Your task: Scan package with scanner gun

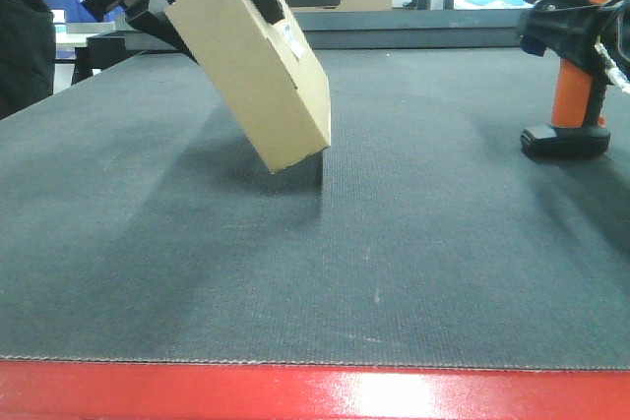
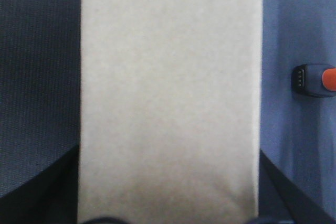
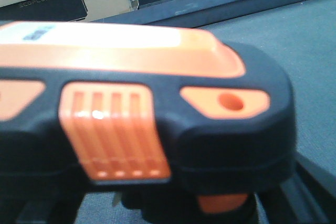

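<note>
**Between the left jaws, a tilted box; scanner not yet aimed**

Between its jaws the left gripper (image 1: pixel 226 17) pinches the box (image 1: pixel 261 76) by the upper end. The box hangs tilted, its low corner close to the mat (image 1: pixel 315 272) beneath; I cannot tell if they touch. The white label (image 1: pixel 292 43) sits just beside one jaw, which might block the beam. Well to the right of those jaws, the scanner (image 1: pixel 573 86) stands on its base with the right gripper (image 1: pixel 576 31) around its handle. Whether that gripper is clamped or loose, I cannot tell. A loose hold could tip the scanner, and the slanted box could slip.
</note>
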`<state>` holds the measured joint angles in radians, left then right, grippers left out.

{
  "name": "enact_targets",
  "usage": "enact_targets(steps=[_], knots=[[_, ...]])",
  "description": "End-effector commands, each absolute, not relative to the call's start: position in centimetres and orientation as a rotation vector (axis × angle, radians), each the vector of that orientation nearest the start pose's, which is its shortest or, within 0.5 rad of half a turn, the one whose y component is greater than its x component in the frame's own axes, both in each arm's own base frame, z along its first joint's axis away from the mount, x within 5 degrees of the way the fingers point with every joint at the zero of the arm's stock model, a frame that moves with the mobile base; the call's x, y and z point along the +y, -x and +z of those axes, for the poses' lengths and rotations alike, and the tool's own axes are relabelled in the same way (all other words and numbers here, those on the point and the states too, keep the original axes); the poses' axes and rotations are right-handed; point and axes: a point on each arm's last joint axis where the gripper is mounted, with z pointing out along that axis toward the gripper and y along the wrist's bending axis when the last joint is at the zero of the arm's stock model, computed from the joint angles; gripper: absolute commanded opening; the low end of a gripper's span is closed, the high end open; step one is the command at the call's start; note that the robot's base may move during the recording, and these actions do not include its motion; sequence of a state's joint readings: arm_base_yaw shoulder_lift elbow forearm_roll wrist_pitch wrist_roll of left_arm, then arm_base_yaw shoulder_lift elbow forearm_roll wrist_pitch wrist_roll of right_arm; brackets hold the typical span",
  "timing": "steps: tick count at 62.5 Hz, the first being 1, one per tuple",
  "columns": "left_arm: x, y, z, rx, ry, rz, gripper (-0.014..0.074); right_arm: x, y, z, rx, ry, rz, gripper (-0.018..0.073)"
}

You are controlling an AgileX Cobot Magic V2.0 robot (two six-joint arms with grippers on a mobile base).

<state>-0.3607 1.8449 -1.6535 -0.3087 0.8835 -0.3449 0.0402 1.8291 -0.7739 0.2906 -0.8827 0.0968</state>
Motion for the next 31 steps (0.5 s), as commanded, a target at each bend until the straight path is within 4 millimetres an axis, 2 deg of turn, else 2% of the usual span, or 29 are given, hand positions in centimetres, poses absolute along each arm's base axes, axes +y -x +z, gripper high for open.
enact_targets(steps=[1, 12, 26, 31], knots=[[-16.8, -38.0, 31.6, 2.595, 0.133, -0.653, -0.0111, -0.6, -36.0, 18.4, 1.611, -0.378, 0.057, 0.0460], [-16.8, -38.0, 31.6, 2.595, 0.133, -0.653, -0.0111, -0.6, -36.0, 18.4, 1.613, -0.378, 0.058, 0.0256], [-16.8, -38.0, 31.6, 2.595, 0.133, -0.653, -0.0111, -0.7, -36.0, 19.0, 1.555, -0.317, -0.004, -0.0171], [-16.9, -37.9, 31.5, 2.598, 0.134, -0.656, -0.0111, -0.8, -36.0, 19.6, 1.517, -0.233, -0.088, -0.0168]])
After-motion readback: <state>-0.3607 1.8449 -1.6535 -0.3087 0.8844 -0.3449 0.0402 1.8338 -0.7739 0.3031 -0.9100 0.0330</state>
